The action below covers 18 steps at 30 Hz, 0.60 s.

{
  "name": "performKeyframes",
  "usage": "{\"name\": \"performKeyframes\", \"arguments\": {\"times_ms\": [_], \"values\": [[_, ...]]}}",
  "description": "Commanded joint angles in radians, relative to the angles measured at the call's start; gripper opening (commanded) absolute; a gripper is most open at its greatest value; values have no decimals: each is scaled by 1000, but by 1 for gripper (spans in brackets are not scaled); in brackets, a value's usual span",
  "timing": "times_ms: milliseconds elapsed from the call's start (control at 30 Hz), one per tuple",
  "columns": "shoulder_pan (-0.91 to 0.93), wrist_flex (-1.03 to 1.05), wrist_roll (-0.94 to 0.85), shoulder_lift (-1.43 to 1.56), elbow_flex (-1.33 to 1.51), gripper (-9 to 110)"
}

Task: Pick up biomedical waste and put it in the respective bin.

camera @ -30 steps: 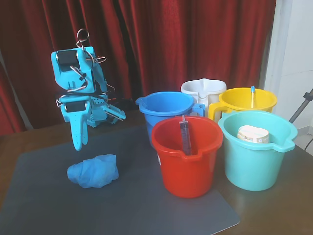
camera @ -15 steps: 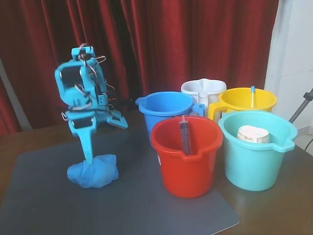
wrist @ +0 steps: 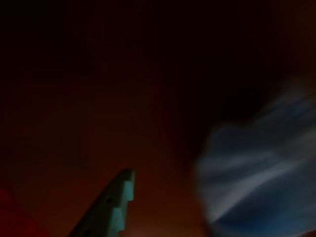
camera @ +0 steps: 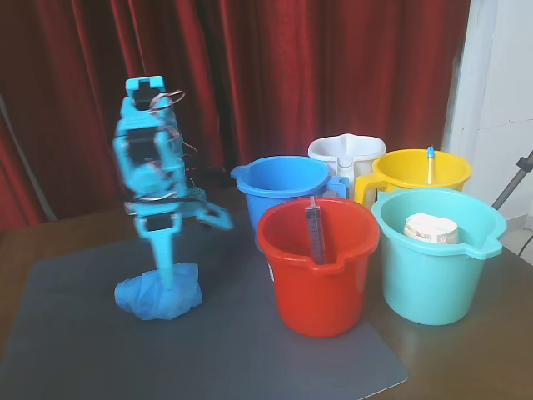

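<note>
A crumpled blue disposable wad point(camera: 158, 293), like a glove or cap, lies on the grey mat point(camera: 250, 350) at the left. My blue gripper point(camera: 196, 250) points down over it. Its jaws stand open: the long finger point(camera: 165, 254) presses into the wad and the other jaw sticks out to the right. In the wrist view, which is dark and blurred, one toothed finger point(wrist: 114, 207) shows at the bottom left and the blue wad point(wrist: 261, 173) at the right. Red point(camera: 316, 283), blue point(camera: 279, 179), yellow point(camera: 420, 171) and teal point(camera: 437, 275) buckets stand to the right.
A syringe point(camera: 314, 229) leans inside the red bucket and a thin white stick with a blue top stands in the yellow one. A white roll point(camera: 430, 227) lies in the teal bucket. A white jug point(camera: 346, 152) stands behind. A red curtain point(camera: 291, 75) hangs at the back.
</note>
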Motion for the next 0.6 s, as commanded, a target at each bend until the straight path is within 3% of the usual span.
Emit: {"name": "performKeyframes", "arguments": {"times_ms": [0,567], "values": [[-49,-61,57,69,-5,50],[-40,-94,44,-279,-230,51]]}}
